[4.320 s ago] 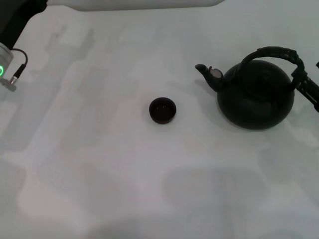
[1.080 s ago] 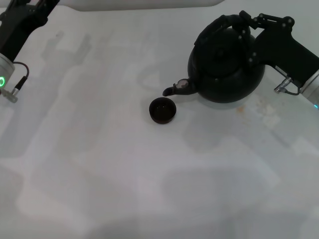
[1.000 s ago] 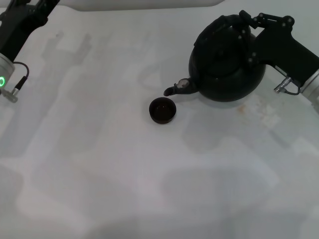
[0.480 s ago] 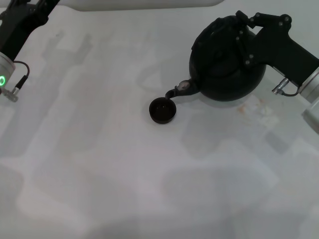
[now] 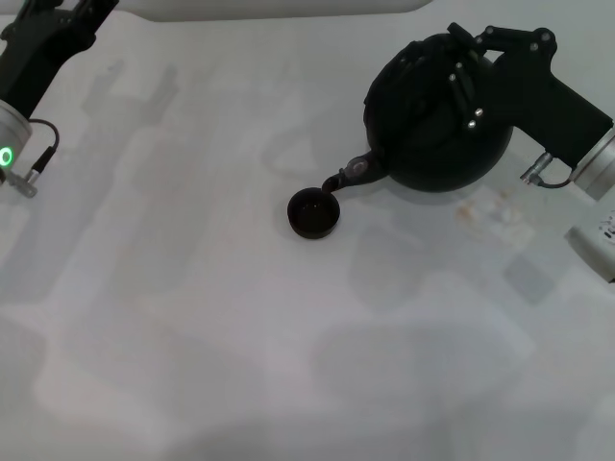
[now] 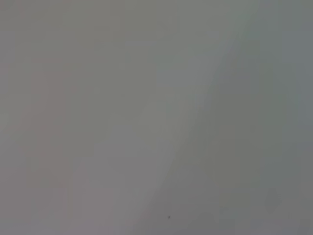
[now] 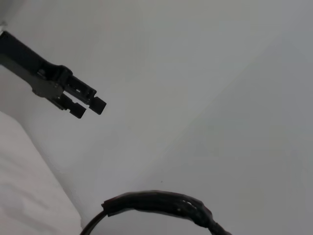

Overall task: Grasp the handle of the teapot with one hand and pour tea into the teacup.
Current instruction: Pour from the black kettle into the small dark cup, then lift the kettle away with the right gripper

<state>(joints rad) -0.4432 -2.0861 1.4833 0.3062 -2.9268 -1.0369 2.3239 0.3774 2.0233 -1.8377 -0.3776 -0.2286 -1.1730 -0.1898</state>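
At about 2 o'clock on the white table [image 5: 240, 365], the right gripper [image 5: 468, 60] holds the big black teapot [image 5: 432, 130] up in the air, its fingers clenched on the handle [image 5: 459, 43] at the top of the pot. The pot is tipped toward 8 o'clock, so its spout [image 5: 348, 176] points down and ends right above the rim of the teacup [image 5: 314, 213]. The little dark cup sits near the middle of the table, at about 8 o'clock from the pot. You are in the pouring step now, I think. To do it well, tip the pot slowly, just a bit at a time, and keep the spout tip over the middle of the cup, not over its edge. The cup is tiny and the pot is big, so a fast tip could make the tea splash out or run over. Hold the pot low and steady, and stop tipping once the cup looks full. I cannot see any tea coming out yet, and I cannot tell how full the cup is. The left gripper [image 5: 67, 12] waits far away at 10 o'clock, near the edge of the table, and its fingers are open, though I cannot tell how wide. I can find no brand, label or writing to read on the pot, the cup or the table; only 1 small green light [image 5: 4, 157] glows on the left arm.
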